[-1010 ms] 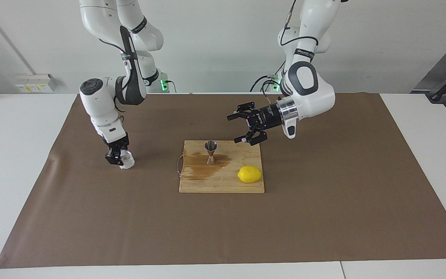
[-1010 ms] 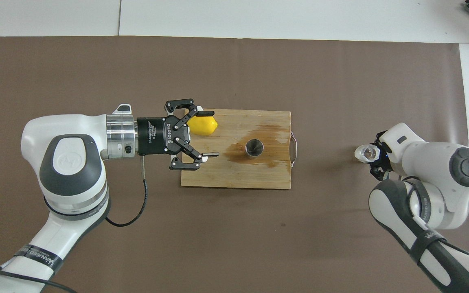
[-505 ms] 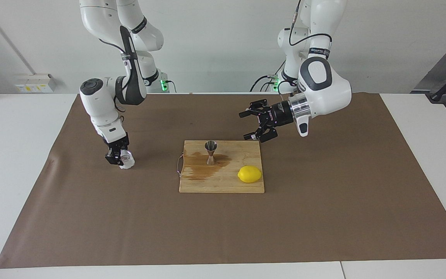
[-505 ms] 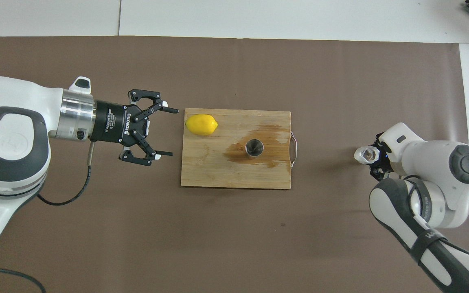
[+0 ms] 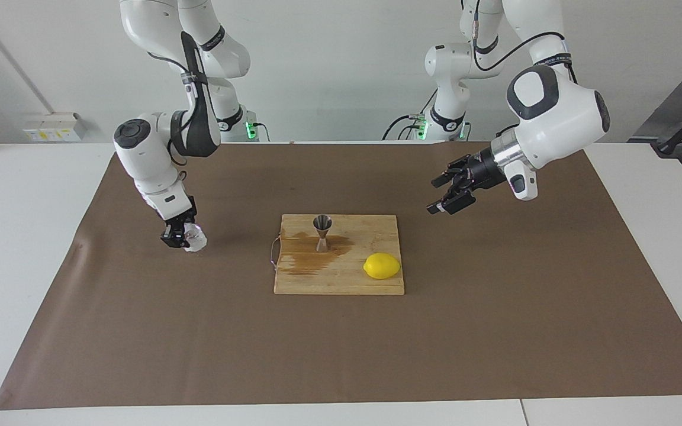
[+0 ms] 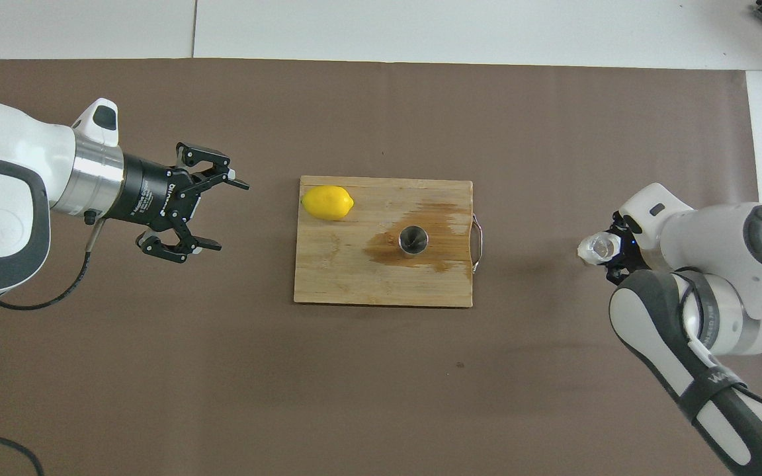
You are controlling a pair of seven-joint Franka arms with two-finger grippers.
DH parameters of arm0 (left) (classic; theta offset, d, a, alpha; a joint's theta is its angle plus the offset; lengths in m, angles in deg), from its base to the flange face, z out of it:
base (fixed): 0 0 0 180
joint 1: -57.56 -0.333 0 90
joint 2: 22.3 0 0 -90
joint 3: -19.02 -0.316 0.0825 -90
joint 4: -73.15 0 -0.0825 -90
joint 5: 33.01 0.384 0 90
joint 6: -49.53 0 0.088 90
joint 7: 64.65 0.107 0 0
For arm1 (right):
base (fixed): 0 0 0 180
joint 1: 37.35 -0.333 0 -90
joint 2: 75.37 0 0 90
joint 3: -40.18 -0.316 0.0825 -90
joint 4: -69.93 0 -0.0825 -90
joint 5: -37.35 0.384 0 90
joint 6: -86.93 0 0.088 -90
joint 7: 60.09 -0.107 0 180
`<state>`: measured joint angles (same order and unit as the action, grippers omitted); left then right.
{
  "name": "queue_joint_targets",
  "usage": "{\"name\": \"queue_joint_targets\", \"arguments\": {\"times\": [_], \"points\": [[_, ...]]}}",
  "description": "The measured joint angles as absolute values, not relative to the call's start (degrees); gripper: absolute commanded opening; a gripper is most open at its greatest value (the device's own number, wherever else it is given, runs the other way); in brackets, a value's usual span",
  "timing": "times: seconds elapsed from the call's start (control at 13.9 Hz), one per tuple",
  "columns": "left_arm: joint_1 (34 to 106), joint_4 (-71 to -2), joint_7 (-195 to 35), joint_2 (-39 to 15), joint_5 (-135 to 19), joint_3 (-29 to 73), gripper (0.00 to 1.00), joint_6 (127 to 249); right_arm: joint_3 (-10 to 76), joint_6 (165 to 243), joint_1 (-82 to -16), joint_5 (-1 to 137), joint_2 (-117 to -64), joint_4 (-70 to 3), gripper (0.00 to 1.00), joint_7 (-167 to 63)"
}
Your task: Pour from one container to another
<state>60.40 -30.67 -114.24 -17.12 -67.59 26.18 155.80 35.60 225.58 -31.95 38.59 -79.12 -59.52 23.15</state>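
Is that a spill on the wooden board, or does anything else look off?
Yes: a dark wet-looking stain spreads over the wooden cutting board around the foot of the upright steel hourglass jigger, reaching toward the board's handle end. The yellow lemon lies clear of it. Nothing else looks odd.
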Motion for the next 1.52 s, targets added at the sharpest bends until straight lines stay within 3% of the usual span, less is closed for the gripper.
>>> {"name": "queue_joint_targets", "arguments": {"times": [0.43,0.94,1.52], "points": [[59.3,-28.6,-93.6,-17.1,-51.0,26.2,1.00,156.8,34.4,217.0,-34.6,38.8,-78.7,-52.9,0.11,20.5],[55.1,-26.2,-73.2,-17.2,-48.5,26.0,1.00,162.5,34.3,207.1,-38.0,37.9,-78.7,-45.4,0.05,13.3],[54.3,-24.9,-68.4,-23.5,-42.7,27.0,1.00,153.5,34.2,200.7,-43.9,33.1,-79.0,-39.8,0.00,3.0]]}}
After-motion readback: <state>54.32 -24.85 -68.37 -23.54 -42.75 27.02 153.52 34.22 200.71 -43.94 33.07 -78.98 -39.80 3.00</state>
